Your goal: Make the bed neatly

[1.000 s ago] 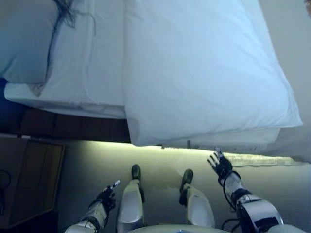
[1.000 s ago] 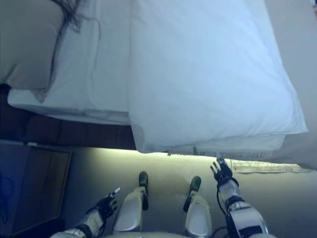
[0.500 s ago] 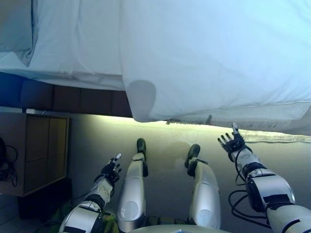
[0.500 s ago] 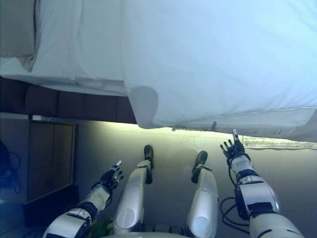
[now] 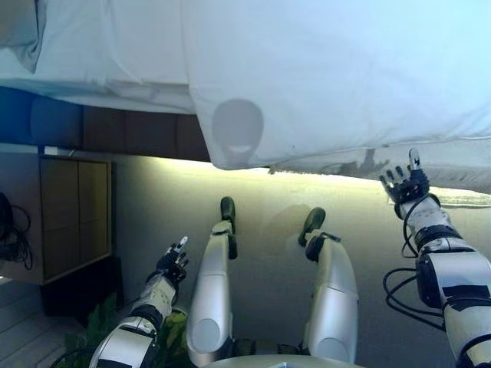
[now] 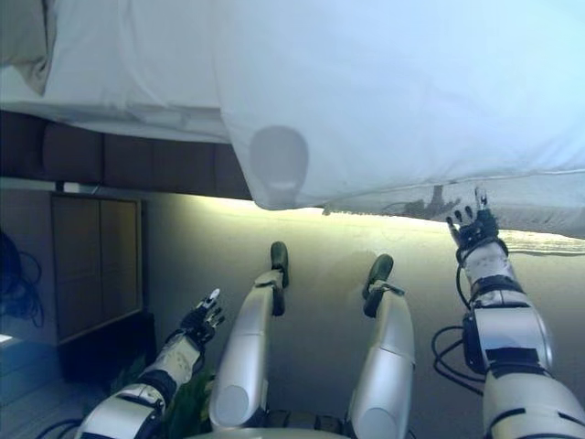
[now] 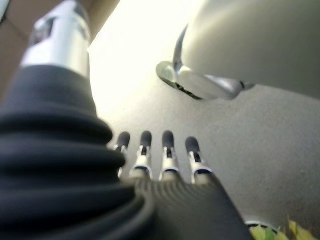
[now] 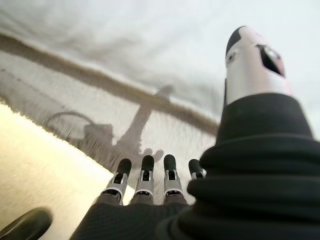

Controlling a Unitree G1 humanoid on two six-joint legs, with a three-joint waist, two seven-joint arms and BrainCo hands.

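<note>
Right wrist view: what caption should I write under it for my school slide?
The open right robot hand reaches toward the hanging edge of the white duvet, without touching it.

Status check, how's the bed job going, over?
Right hand open, raised near the duvet edge, not gripping. Left hand open, beside the left leg. Duvet overhangs the bedside. Nothing in the way.

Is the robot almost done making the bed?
Not yet. The white duvet already lies spread over the bed, its edge hanging down the side. Right now the open right hand reaches up close to that edge, holding nothing. The left hand hangs low and open. Tugging and smoothing come next.
</note>
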